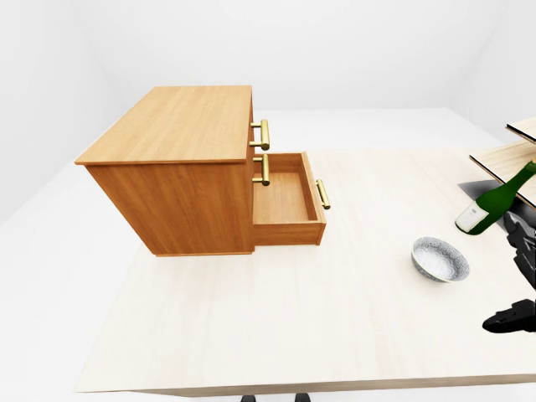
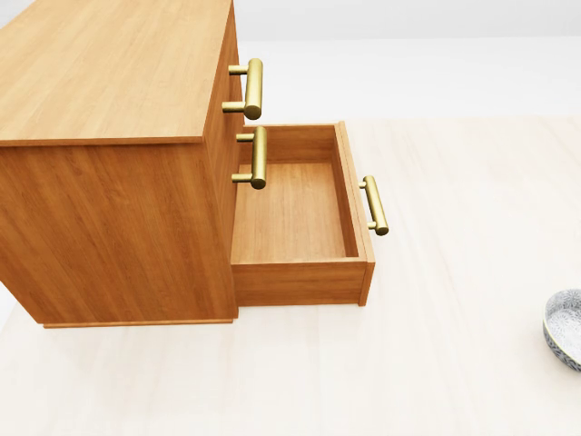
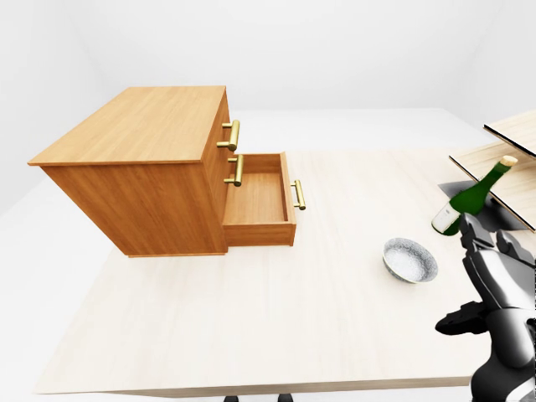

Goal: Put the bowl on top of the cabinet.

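While my right hand [image 3: 490,280] hangs low at the right edge of the right-eye view, dark fingers spread and holding nothing, the left hand shows in no view, so I cannot tell its state. Just beyond the hand, apart from it, the small round grey speckled bowl [image 3: 410,260] sits upright on the pale wooden tabletop [image 3: 251,327]; shallow, pale inside, darker mottled rim, nothing in it. Rim looks thin, so I judge a pinch there could slip or tip it.

Further right, the dark green glass bottle [image 3: 471,198] leans near the bowl. A wide reach risks knocking it, I think.

Farther off, left of the view, the brown wooden cabinet [image 3: 142,134] stands on the tabletop, flat top bare. Its lower drawer [image 2: 295,213] is pulled out, brass handles [image 2: 252,88] jutting. My worry: carrying the bowl across low could clip the drawer, or it drops into it instead of onto the top.
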Available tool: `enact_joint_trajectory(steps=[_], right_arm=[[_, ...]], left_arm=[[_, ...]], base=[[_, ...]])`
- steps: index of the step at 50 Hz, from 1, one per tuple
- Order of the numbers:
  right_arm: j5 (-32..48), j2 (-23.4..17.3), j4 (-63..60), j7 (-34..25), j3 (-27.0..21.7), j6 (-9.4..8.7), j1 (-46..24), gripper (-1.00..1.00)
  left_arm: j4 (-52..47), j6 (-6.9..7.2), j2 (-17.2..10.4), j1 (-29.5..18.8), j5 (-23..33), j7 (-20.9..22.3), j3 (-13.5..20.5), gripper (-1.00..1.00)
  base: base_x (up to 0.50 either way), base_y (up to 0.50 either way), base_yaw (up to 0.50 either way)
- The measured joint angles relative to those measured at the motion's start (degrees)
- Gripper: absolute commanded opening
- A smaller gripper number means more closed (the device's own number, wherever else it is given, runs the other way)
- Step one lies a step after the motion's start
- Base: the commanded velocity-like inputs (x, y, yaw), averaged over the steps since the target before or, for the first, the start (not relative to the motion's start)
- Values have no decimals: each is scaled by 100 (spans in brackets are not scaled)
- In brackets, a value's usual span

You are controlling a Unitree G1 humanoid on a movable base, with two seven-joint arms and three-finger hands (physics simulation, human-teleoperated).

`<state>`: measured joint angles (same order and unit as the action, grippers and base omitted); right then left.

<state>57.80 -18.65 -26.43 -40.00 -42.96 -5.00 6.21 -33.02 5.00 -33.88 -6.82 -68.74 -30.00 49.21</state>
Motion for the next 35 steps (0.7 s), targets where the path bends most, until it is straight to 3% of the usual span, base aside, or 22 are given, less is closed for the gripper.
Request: enact_joint_trajectory(steps=[18, 35], right_arm=[[84, -435, 846, 0, 438, 0, -359, 100], [78, -428, 1359, 0, 850, 0, -383, 100]], left_arm=[[-31, 0, -2, 19, -51, 0, 25, 100], [-33, 0, 0, 43, -76, 0, 58, 100]], base=[[0, 0, 0], [0, 0, 0]])
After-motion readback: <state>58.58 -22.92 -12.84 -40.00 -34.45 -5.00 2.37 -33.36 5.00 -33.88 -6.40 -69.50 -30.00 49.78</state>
